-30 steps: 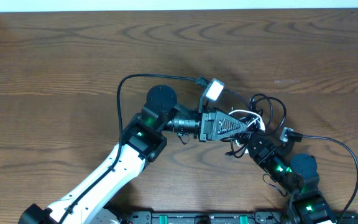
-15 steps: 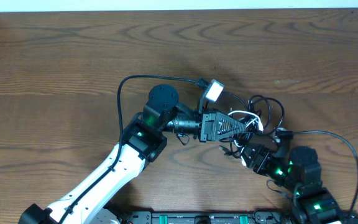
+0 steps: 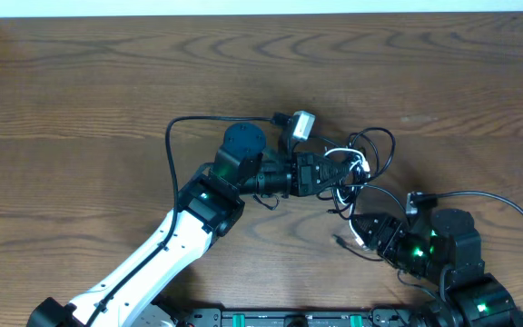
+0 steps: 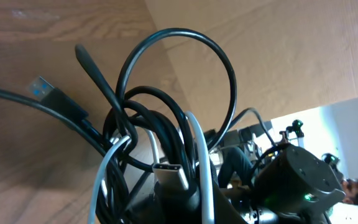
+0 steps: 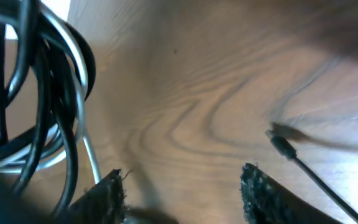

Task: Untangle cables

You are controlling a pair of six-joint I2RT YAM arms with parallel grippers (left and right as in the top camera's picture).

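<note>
Light, limp cables [image 3: 363, 163] are bunched in the clamped left gripper [image 3: 332, 174]. A loose loop would best be taken by the right gripper [image 5: 184, 180], spread wide and empty.

**Op A:** Overhead: where do I look from?
**Op B:** Straight down on the table [image 3: 80, 91], far off. The left arm [image 3: 180, 236] and right arm [image 3: 443, 263] enter from the bottom edge.
**Op A:** Left wrist?
**Op B:** Very near and rolled sideways. The cables [image 4: 166, 137] fill my frame, with the right arm behind them.
**Op A:** Right wrist?
**Op B:** Low over the wood, blurred, facing out past the right gripper [image 5: 185, 186], cables at the left edge. All three views share that bundle.
</note>
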